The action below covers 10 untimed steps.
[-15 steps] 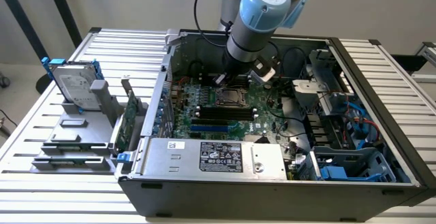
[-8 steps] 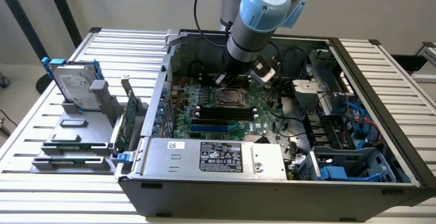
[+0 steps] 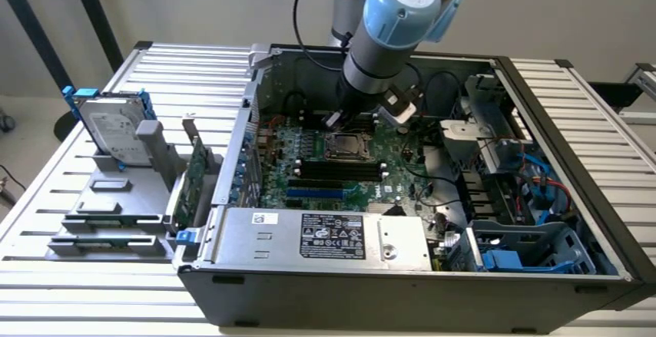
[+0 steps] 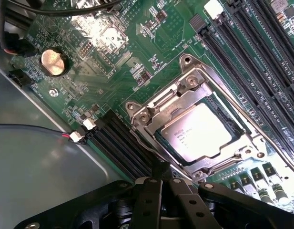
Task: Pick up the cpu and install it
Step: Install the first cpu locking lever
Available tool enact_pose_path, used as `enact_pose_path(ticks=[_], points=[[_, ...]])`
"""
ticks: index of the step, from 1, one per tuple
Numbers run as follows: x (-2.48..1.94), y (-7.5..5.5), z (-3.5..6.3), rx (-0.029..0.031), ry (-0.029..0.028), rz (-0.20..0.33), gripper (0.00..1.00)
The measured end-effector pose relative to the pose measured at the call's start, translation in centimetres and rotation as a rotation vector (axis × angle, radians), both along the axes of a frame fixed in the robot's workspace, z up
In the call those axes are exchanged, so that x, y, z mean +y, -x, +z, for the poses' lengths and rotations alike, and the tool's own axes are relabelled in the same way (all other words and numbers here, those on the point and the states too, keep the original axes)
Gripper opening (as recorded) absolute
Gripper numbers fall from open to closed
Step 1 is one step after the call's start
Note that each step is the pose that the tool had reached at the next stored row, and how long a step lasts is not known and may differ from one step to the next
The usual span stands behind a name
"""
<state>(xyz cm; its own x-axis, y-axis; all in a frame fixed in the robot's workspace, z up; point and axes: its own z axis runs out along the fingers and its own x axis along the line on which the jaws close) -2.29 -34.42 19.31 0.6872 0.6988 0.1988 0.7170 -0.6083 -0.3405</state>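
Observation:
The cpu (image 4: 197, 131), a small square chip with a silvery top plate, lies flat in the metal socket frame (image 4: 187, 61) on the green motherboard (image 4: 113, 71). In the exterior view the cpu (image 3: 346, 145) sits mid-board inside the open computer case (image 3: 410, 275). My gripper (image 4: 161, 172) hovers just off one edge of the socket, its black fingers drawn together with nothing between them. In the exterior view the gripper (image 3: 351, 119) hangs at a slant from the arm, right above the far side of the socket.
Black memory slots (image 4: 247, 52) run beside the socket, and a coin cell (image 4: 52, 62) sits further off. A silver power supply (image 3: 318, 237) fills the case front. Outside the case, a hard drive with blue rails (image 3: 113, 130) and a green circuit card (image 3: 190, 183) stand in a grey holder.

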Motion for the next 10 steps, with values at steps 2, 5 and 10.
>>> enact_pose_path(ticks=[2,5,10], points=[[0.00,-0.10,-0.01,0.0001,-0.0001,0.000,0.11],[0.00,-0.26,-0.02,0.0005,0.0000,0.000,0.11],[0.00,-0.53,-0.05,0.0012,0.0000,0.000,0.11]])
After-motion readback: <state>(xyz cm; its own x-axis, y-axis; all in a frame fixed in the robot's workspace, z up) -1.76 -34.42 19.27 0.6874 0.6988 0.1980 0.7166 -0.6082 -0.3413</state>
